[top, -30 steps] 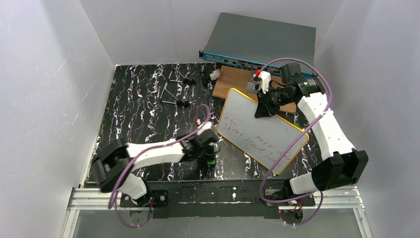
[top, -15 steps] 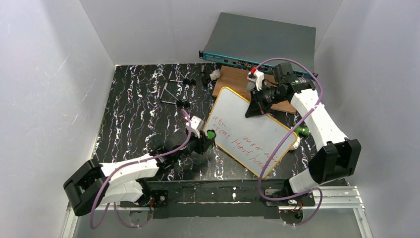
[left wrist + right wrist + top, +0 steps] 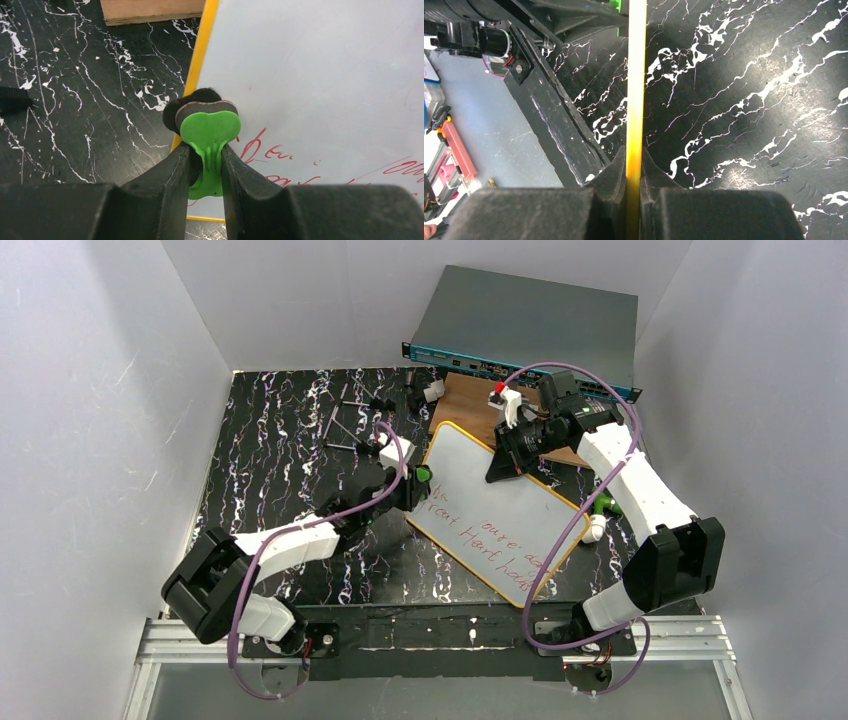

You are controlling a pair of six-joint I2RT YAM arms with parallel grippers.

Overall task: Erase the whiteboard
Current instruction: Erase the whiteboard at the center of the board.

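Note:
The whiteboard [image 3: 500,505], white with an orange-yellow frame and red handwriting across its lower half, lies slantwise at mid-table. My right gripper [image 3: 503,462] is shut on its far edge; the right wrist view shows the yellow frame [image 3: 636,90] edge-on between the jaws of the right gripper [image 3: 634,160]. My left gripper [image 3: 405,487] is shut on a green eraser [image 3: 423,476]. In the left wrist view the eraser [image 3: 209,129] has its dark felt pad [image 3: 192,102] against the whiteboard [image 3: 310,75] at its left frame, above the red writing, with the left gripper [image 3: 206,152] pinching its stem.
A brown wooden board [image 3: 468,400] lies behind the whiteboard, also at the top of the left wrist view [image 3: 150,10]. Behind it stands a grey box with a teal front [image 3: 530,325]. A green-and-white object [image 3: 600,512] lies right of the whiteboard. Thin metal rods [image 3: 350,430] lie far left.
My left gripper carried the eraser from the near table up to the whiteboard's left corner. The right gripper shifted the whiteboard leftward. Some red writing at the upper left is gone.

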